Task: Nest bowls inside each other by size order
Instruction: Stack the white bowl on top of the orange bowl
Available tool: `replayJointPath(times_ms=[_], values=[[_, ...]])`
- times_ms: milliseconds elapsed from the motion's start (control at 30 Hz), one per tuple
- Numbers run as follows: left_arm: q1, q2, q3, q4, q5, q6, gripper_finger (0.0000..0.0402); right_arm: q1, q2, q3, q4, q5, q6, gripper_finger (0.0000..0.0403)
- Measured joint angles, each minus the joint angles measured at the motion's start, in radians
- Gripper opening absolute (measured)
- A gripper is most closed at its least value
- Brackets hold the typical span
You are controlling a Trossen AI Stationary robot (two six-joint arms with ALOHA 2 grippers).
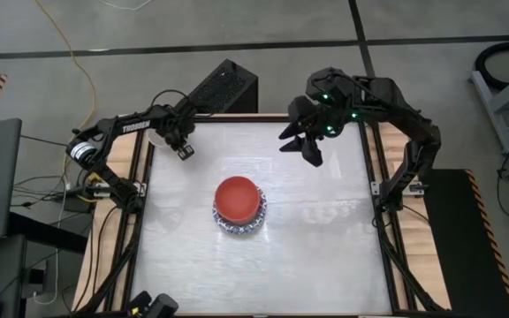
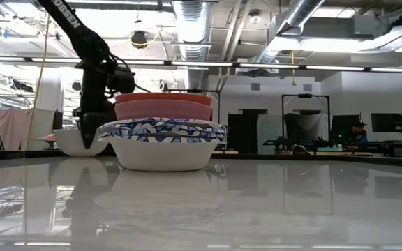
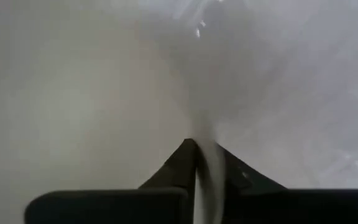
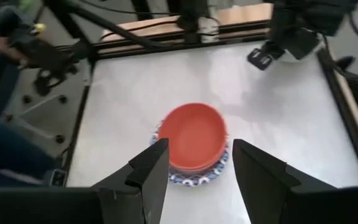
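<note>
While the stack of bowls (image 1: 239, 208) sits near the middle of the white table (image 1: 325, 256), the two arms work at the table's far end. The stack has a red bowl (image 1: 238, 199) on top, a pink bowl (image 2: 163, 110) just beneath it, and blue-and-white patterned bowls (image 2: 162, 131) below those, the lowest showing a plain white underside in the low view. The left gripper (image 1: 168, 137) is down at the far left corner of the table, its fingers (image 3: 173, 171) pressed together on the thin rim of a cream-white bowl (image 2: 72, 141); that bowl stands well apart from the stack, and from table height the dark arm rises straight up from its edge. The right gripper (image 1: 303, 141) hangs above the far right part of the table with its fingers (image 4: 143, 167) spread apart and nothing between them, and its wrist camera looks down past them onto the red bowl and the patterned rim around it.
</note>
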Motion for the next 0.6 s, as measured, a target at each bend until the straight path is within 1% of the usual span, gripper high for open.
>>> replayJointPath(times_ms=[100, 200, 267, 333, 400, 467, 533, 600], values=[[-0.005, -0.003, 0.001, 0.003, 0.029, -0.025, 0.0007, 0.000, 0.000, 0.000, 0.000, 0.071, 0.033, 0.0198], [-0.036, -0.031, 0.012, -0.047, 0.080, -0.022, 0.0002, -0.010, 0.000, 0.000, 0.000, 0.190, 0.041, 0.0198], [-0.067, -0.078, 0.030, -0.077, 0.125, -0.034, 0.0001, -0.026, 0.000, 0.000, 0.009, 0.266, 0.041, 0.0198], [-0.098, -0.147, 0.053, -0.065, 0.182, -0.064, 0.0000, -0.048, 0.000, 0.000, 0.035, 0.303, 0.027, 0.0198], [-0.136, -0.231, 0.076, -0.047, 0.208, -0.096, 0.0000, -0.064, 0.013, 0.001, 0.084, 0.299, 0.006, 0.0198], [-0.173, -0.317, 0.089, -0.014, 0.205, -0.128, 0.0000, -0.071, 0.020, 0.001, 0.128, 0.265, -0.019, 0.0198], [-0.209, -0.402, 0.101, 0.019, 0.206, -0.152, 0.0000, -0.067, 0.045, 0.001, 0.173, 0.190, -0.033, 0.0198], [-0.237, -0.478, 0.117, 0.052, 0.231, -0.171, 0.0000, -0.063, 0.059, 0.001, 0.187, 0.098, -0.035, 0.0198]])
